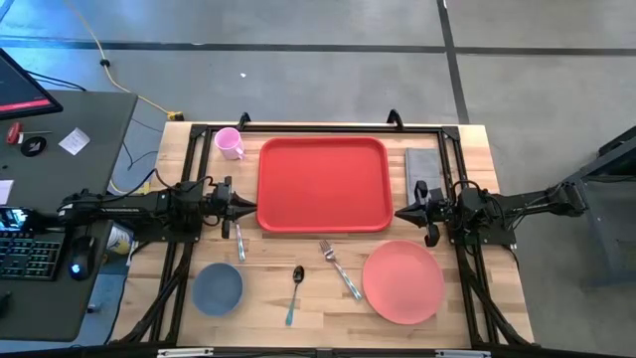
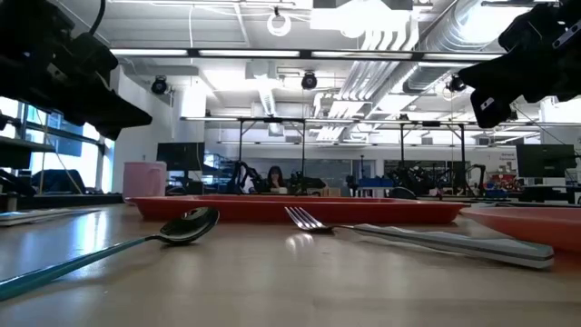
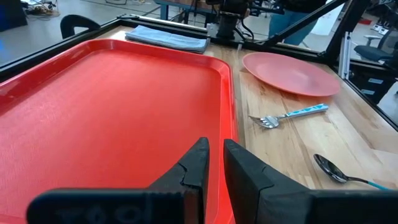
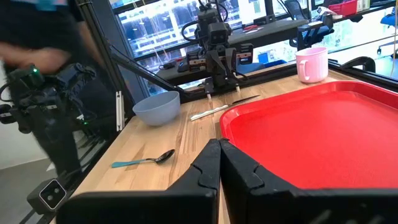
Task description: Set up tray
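Observation:
The red tray (image 1: 323, 184) lies flat in the middle of the table's far half and holds nothing; it also fills the left wrist view (image 3: 106, 106) and shows in the right wrist view (image 4: 317, 134). My left gripper (image 1: 250, 209) hovers at the tray's left edge. Its fingers (image 3: 214, 163) are shut but for a narrow slit and touch nothing. My right gripper (image 1: 401, 212) hovers at the tray's right edge, shut (image 4: 219, 154) and empty. Both point inward at each other, above the tabletop.
A pink mug (image 1: 230, 143) stands off the tray's far left corner, and a folded grey cloth (image 1: 425, 169) lies to its right. Along the near side lie a knife (image 1: 239, 242), a blue-grey bowl (image 1: 217, 288), a spoon (image 1: 295, 293), a fork (image 1: 340, 268) and a salmon plate (image 1: 402, 281).

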